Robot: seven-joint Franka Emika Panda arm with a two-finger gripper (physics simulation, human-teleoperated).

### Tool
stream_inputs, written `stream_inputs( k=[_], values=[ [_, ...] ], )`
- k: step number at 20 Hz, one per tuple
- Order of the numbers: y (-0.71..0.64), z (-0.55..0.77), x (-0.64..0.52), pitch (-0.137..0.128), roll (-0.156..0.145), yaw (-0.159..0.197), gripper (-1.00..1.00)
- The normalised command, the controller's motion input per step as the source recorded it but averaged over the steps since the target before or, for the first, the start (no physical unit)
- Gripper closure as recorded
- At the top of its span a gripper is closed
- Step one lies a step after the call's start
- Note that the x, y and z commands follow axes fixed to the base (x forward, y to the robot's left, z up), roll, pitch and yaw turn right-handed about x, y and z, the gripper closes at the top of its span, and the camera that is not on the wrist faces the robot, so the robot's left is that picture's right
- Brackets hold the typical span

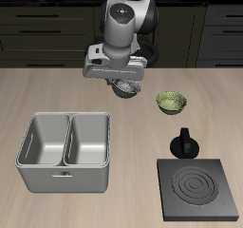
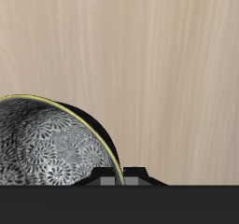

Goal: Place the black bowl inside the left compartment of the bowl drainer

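The black bowl (image 1: 125, 86) hangs above the table toward the back, clear of the wood, with my gripper (image 1: 123, 79) shut on its rim from above. In the wrist view the black bowl (image 2: 47, 151) fills the area close to the fingers, showing its speckled silvery inside and dark outer wall, with bare tabletop behind it. The bowl drainer (image 1: 59, 180) is a light-grey tub with two deep compartments, standing nearer the table's front edge and well apart from the gripper. Both compartments look empty.
An olive-green bowl (image 1: 171, 102) sits on the table beside the gripper. A small black stove knob (image 1: 183, 142) stands just behind a flat black stove plate (image 1: 199, 188) with concentric rings, near the front edge. Dark cabinets run behind the table.
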Motion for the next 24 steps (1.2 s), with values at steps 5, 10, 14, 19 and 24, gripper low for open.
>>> stream_inputs(
  k=[5,10,14,19,24],
  values=[
    [-0.13,0.64,-0.06,-0.094,-0.033,0.023,1.0],
    [-0.06,0.45,-0.05,-0.067,-0.013,-0.01,1.0],
    [-0.05,0.31,-0.02,-0.044,-0.018,-0.009,1.0],
    [-0.03,0.1,0.03,-0.015,-0.007,0.002,1.0],
    [-0.03,0.09,0.15,0.004,-0.019,-0.008,1.0]
  ],
)
